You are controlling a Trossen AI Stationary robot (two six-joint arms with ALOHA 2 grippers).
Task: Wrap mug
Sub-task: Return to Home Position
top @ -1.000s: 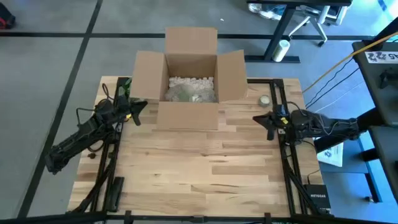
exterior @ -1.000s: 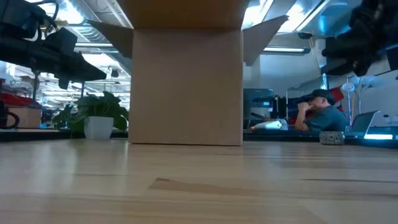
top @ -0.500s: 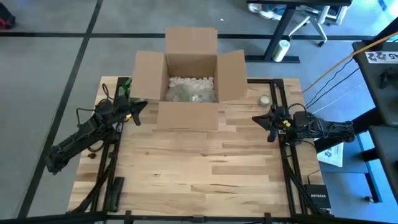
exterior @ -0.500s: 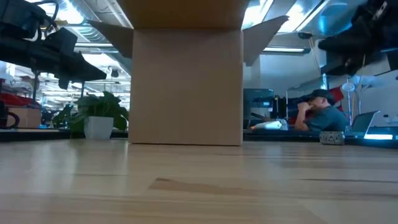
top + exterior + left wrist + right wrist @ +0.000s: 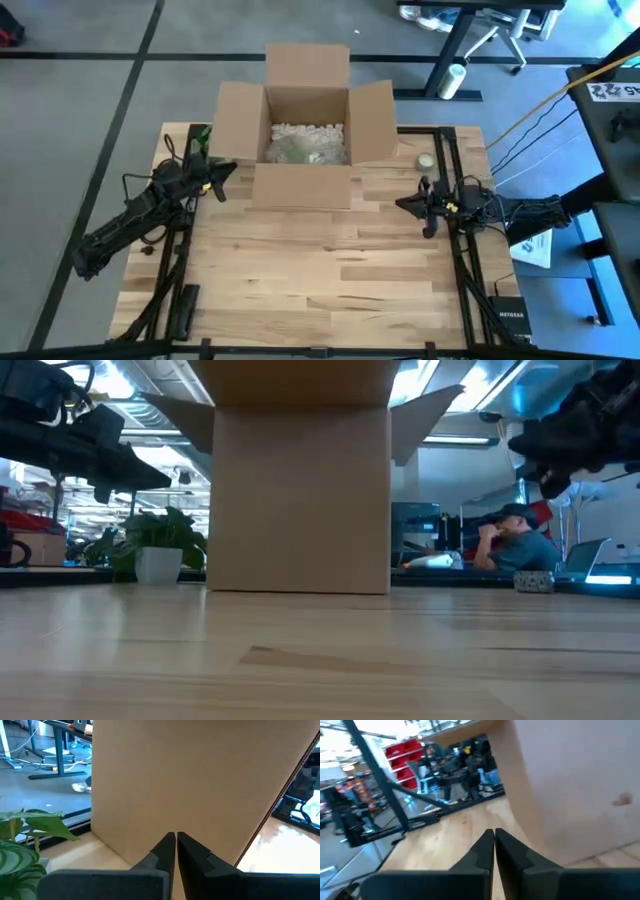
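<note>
An open cardboard box (image 5: 305, 130) stands at the table's far middle, its flaps spread. Inside lie white packing peanuts (image 5: 310, 130) and a pale see-through bundle (image 5: 300, 152); the mug itself does not show. My left gripper (image 5: 228, 172) hovers shut and empty just left of the box, facing the box's left flap (image 5: 200, 785). My right gripper (image 5: 400, 203) hovers shut and empty to the right of the box's near flap, and in the right wrist view (image 5: 494, 832) it points past the box wall (image 5: 580, 795).
A small potted plant (image 5: 150, 545) stands at the far left beside the box. A small round white object (image 5: 425, 160) lies at the far right. A black device (image 5: 510, 320) sits at the near right corner. The wooden table (image 5: 320, 270) stretches before the box. A person (image 5: 520, 540) sits in the room behind.
My right gripper has moved toward the table's left edge and slightly toward the near edge, closing in on the box's right side, still shut. The box has stayed where it was.
</note>
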